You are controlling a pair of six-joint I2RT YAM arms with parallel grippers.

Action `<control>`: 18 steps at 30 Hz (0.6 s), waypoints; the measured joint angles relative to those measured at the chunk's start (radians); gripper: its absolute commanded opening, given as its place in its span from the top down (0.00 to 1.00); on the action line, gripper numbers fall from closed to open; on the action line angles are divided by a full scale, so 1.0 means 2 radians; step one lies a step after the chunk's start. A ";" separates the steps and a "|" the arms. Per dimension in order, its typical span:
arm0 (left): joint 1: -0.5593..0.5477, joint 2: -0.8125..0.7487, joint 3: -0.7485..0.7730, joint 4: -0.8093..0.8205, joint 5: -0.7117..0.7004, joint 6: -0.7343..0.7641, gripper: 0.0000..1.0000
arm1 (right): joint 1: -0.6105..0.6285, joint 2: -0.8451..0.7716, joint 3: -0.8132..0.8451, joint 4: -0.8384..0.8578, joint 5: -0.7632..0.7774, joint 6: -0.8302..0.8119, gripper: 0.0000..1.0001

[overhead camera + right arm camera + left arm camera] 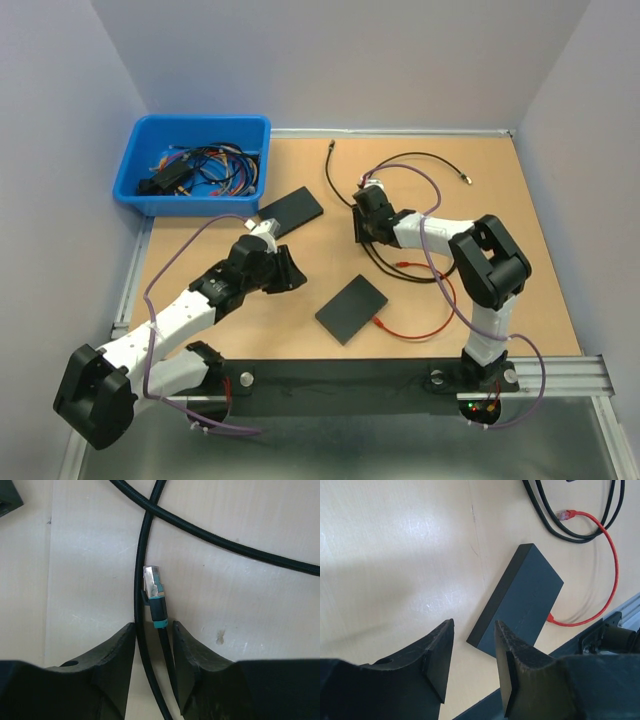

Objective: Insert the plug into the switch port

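Note:
A black cable's plug [154,596], with a clear tip and a teal band, lies on the table just ahead of my right gripper [153,627]. The jaws stand narrowly open, straddling that plug's cable and a second black strand [140,570]. In the top view the right gripper [361,226] is at mid-table, tip down. A flat black switch box [522,600] lies ahead of my open, empty left gripper [472,647], a red cable [612,565] at its far edge. In the top view the switch [352,308] is right of the left gripper [287,270].
A second flat black box [291,210] lies behind the left gripper. A blue bin [140,180] of cables stands at the back left. Black cable loops [420,160] and the red cable [425,333] lie on the right half. A metal rail [560,370] runs along the front.

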 measured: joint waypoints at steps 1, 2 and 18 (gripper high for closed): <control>0.000 0.000 0.000 0.000 0.000 0.000 0.52 | -0.003 0.000 0.000 0.000 -0.001 0.000 0.58; 0.000 0.000 0.000 0.000 0.000 0.000 0.52 | -0.007 0.000 0.000 0.000 -0.001 0.001 0.57; 0.000 0.000 -0.002 -0.001 0.000 0.000 0.52 | -0.019 -0.001 0.003 0.000 -0.017 0.008 0.44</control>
